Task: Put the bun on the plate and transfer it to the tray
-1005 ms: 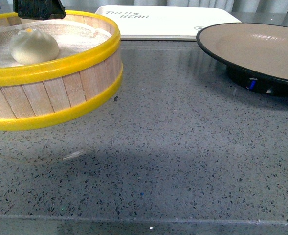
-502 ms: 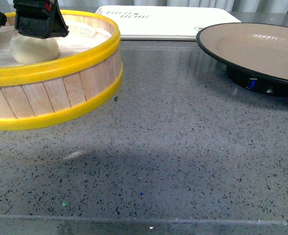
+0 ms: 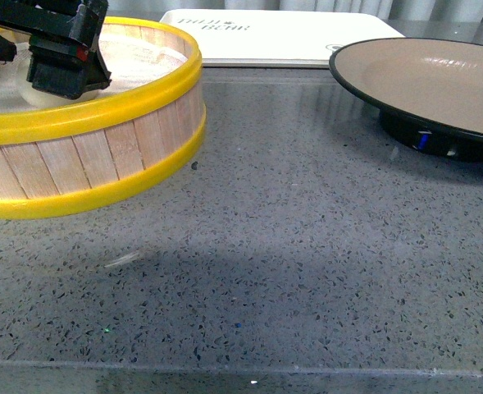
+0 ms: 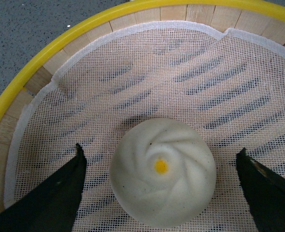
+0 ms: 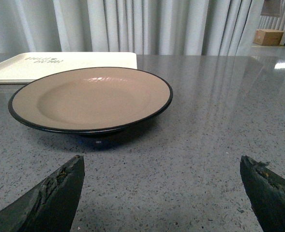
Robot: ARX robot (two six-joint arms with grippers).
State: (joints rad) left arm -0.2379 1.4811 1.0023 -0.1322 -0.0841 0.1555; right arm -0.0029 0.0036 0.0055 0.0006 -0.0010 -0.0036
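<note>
Straddling the bun (image 4: 161, 174) inside the steamer basket (image 4: 41, 77), left gripper (image 4: 160, 149) gapes wide, empty.

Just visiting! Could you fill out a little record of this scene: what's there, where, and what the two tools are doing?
Bun: in the steamer basket, on mesh, not gripped
Plate: empty, on the grey table
Tray: white, bare where visible, beyond the plate
Left tool: open, fingers either side of the bun, gaps showing
Right tool: open, empty, facing the plate
</note>
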